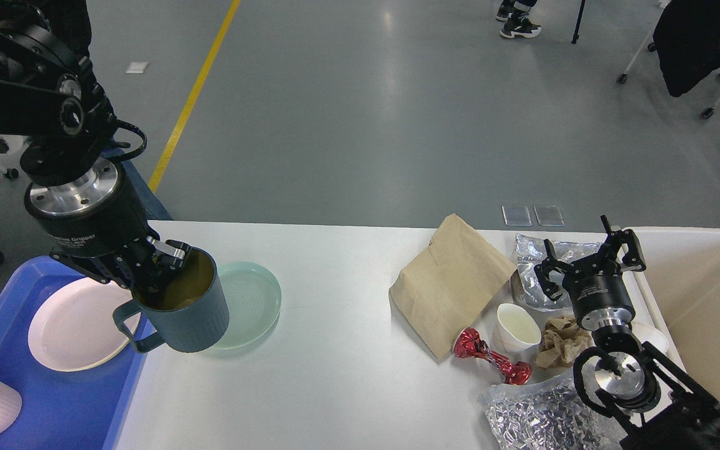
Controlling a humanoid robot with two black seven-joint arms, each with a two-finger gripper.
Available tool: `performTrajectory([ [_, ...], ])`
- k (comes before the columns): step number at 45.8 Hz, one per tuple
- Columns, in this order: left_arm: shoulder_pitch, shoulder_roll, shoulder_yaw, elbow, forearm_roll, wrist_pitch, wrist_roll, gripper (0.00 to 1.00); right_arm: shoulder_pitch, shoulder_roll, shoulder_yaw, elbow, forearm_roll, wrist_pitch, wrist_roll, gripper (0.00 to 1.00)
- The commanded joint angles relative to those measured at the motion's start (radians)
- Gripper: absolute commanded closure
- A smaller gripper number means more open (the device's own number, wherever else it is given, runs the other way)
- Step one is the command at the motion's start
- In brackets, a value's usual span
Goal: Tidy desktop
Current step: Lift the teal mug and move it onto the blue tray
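The left tool [159,265] grips the rim of a dark teal mug [180,306], hiding part of the mint plate [254,300]. Its housing reads roughly "Gripper". The right tool [588,259] hangs spread, empty, above foil on the white table [335,350].

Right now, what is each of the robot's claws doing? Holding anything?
Left gripper: closed on the rim of the dark teal mug, lifted off the desktop.
Right gripper: open, holding nothing.
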Motion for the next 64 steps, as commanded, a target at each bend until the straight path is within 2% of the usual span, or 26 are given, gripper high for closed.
performTrajectory([
  [1, -0.015, 0.006, 0.006, 0.000, 0.000, -0.014, -0.002, 1.00, 0.000, 0.000, 0.000, 0.001, 0.000, 0.000, -0.001, 0.00],
  [7, 0.025, 0.029, 0.049, 0.032, 0.001, -0.006, 0.001, 1.00, 0.000, 0.000, 0.000, 0.001, 0.000, 0.000, -0.001, 0.00],
  [12, 0.125, 0.147, 0.080, 0.113, 0.021, 0.006, 0.014, 1.00, 0.000, 0.000, 0.000, 0.001, 0.000, 0.000, -0.001, 0.00],
  [19, 0.310, 0.250, 0.077, 0.175, 0.118, 0.150, 0.015, 1.00, 0.000, 0.000, 0.000, 0.003, 0.000, 0.000, -0.001, 0.00],
  [23, 0.402, 0.316, 0.061, 0.210, 0.158, 0.195, 0.023, 1.00, 0.000, 0.000, 0.000, 0.001, 0.000, 0.000, 0.001, 0.00],
  [28, 0.508, 0.400, 0.011, 0.268, 0.182, 0.193, 0.043, 1.00, 0.000, 0.000, 0.000, 0.003, 0.000, 0.000, 0.001, 0.00],
  [34, 0.623, 0.523, -0.054, 0.360, 0.205, 0.190, 0.101, 1.00, 0.000, 0.000, 0.000, 0.003, 0.000, 0.000, -0.001, 0.00],
  [37, 0.676, 0.560, -0.087, 0.394, 0.216, 0.189, 0.112, 1.00, 0.000, 0.000, 0.000, 0.001, 0.000, 0.000, -0.001, 0.00],
  [44, 0.836, 0.614, -0.175, 0.507, 0.239, 0.186, 0.110, 1.00, -0.002, 0.000, 0.000, 0.001, 0.000, 0.000, -0.001, 0.00],
  [54, 1.061, 0.620, -0.343, 0.630, 0.242, 0.178, 0.110, 1.00, 0.000, 0.000, 0.000, 0.001, 0.000, 0.000, -0.001, 0.00],
  [64, 1.145, 0.620, -0.428, 0.670, 0.251, 0.179, 0.110, 1.00, 0.000, 0.000, 0.000, 0.001, 0.000, 0.000, -0.001, 0.00],
])
